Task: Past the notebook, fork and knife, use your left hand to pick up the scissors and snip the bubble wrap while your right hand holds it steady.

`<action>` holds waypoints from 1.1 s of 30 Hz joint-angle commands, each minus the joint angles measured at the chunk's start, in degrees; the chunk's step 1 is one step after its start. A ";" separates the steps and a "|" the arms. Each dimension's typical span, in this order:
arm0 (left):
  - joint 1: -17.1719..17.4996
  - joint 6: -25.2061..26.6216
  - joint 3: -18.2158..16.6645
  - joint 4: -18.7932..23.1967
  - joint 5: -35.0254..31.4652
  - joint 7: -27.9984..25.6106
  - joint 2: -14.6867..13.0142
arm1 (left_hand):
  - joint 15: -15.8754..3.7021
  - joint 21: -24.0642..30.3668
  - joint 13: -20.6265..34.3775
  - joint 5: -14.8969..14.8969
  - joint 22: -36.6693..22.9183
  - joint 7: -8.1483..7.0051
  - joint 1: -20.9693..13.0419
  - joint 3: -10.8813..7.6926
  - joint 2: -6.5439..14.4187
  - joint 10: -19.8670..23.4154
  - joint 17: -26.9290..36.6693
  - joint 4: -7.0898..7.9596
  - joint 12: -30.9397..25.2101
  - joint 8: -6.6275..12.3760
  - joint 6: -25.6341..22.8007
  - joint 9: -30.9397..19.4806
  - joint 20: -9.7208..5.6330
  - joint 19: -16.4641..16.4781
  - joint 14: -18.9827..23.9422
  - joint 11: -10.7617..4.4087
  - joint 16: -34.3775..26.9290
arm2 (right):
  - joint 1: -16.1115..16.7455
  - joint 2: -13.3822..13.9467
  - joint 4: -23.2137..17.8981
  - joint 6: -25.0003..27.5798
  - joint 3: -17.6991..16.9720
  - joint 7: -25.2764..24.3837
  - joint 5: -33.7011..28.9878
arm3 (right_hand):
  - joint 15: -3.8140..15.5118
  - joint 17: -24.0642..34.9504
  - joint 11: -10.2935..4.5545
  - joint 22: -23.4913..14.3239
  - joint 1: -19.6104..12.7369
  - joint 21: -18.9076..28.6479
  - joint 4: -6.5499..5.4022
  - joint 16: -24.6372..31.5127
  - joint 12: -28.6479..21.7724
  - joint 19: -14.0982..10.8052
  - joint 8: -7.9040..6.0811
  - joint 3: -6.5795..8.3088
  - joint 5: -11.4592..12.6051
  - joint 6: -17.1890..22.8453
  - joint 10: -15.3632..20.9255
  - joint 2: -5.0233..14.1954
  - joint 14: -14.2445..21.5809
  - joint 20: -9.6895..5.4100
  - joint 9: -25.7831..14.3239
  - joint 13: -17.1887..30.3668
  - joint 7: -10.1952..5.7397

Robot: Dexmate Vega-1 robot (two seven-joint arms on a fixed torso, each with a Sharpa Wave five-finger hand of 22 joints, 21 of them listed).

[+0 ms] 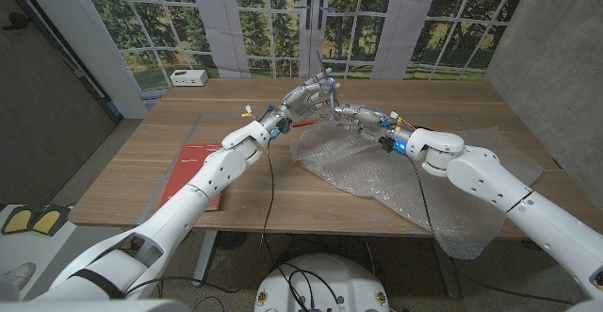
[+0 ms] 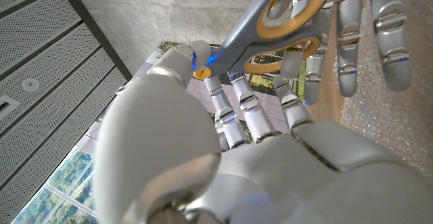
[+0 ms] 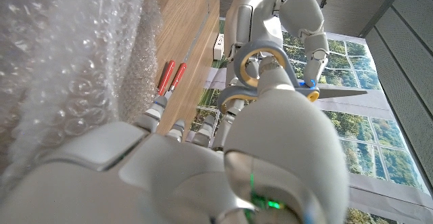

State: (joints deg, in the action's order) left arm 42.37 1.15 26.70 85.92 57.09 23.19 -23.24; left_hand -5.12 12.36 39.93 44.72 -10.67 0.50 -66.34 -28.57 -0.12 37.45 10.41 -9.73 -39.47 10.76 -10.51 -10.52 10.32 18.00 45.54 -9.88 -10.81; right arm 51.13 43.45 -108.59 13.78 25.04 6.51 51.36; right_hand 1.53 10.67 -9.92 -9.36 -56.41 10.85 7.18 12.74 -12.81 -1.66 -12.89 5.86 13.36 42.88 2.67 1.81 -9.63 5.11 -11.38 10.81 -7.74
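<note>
Pickup looked done; the left hand point(image 1: 316, 93) held the scissors point(image 2: 270, 22) up over the tabletop's point(image 1: 188, 142) far side; right hand point(image 1: 350, 116) hovered beside them above the bubble wrap point(image 1: 377, 175), grip unclear; no snip yet.

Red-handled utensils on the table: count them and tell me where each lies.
2, lying side by side on the wood beyond the bubble wrap: one utensil and a second touching or nearly so. The hands could hide others.

wooden table point(image 1: 452, 100) — bubble wrap point(image 1: 377, 175), notebook point(image 1: 188, 166)
</note>
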 commanded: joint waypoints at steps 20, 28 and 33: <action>-1.57 -0.23 0.37 -3.15 -0.58 1.53 1.42 | -3.98 0.10 0.48 0.19 -0.15 -0.19 -0.10 -0.18 0.34 0.98 0.01 0.44 -7.52 0.14 -0.01 -0.20 -0.47 0.05 -0.58 -1.22 0.12 | -1.49 0.10 -1.44 4.08 0.87 -2.93 0.15 | 3.63 0.11 1.08 -0.10 -0.35 -0.18 -0.16 0.02 -0.02 -1.24 0.05 -1.09 0.58 1.31 1.81 -0.36 -0.06 0.38 -0.54 0.32 0.83; -1.61 0.50 0.39 -3.72 -0.11 1.57 1.80 | -4.07 0.10 0.29 0.07 -0.15 -0.20 -0.04 0.00 0.27 1.05 0.06 0.46 -7.38 0.13 0.03 -0.20 -0.47 0.06 -0.86 -1.25 0.12 | -1.68 0.01 -2.17 5.67 1.10 -4.86 0.14 | 3.54 0.13 1.38 -0.11 -0.25 -0.22 -0.25 -0.03 0.07 -1.24 0.24 -1.24 0.57 1.05 1.88 -0.36 -0.03 0.35 -0.57 0.34 0.93; -1.43 1.10 0.46 -3.65 0.17 1.44 1.89 | -4.18 0.09 0.27 -0.01 -0.15 -0.24 -0.07 0.08 0.28 1.09 0.09 0.45 -7.35 0.12 0.07 -0.20 -0.49 0.04 -0.58 -1.35 -0.06 | -1.41 -0.07 -2.25 5.86 0.77 -5.19 0.80 | 3.55 0.13 1.78 -0.11 -0.22 -0.24 -0.32 -0.02 0.05 -1.29 0.13 -1.32 0.57 1.48 2.20 -0.25 0.13 0.34 -0.62 0.36 1.12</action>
State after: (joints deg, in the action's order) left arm 40.89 1.13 27.03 82.81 56.72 24.68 -21.82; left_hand -5.01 12.36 40.03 44.71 -10.67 0.49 -66.07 -28.34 -0.43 37.45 10.42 -9.61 -40.11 10.76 -10.51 -10.51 10.21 17.89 45.03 -9.89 -10.81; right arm 49.70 43.40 -110.26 18.27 25.89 2.81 51.71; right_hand 1.74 10.68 -8.47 -9.36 -56.41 10.85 6.63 12.74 -12.81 -2.88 -12.82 4.83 13.57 43.87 4.90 1.82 -9.41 5.12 -11.87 11.08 -6.76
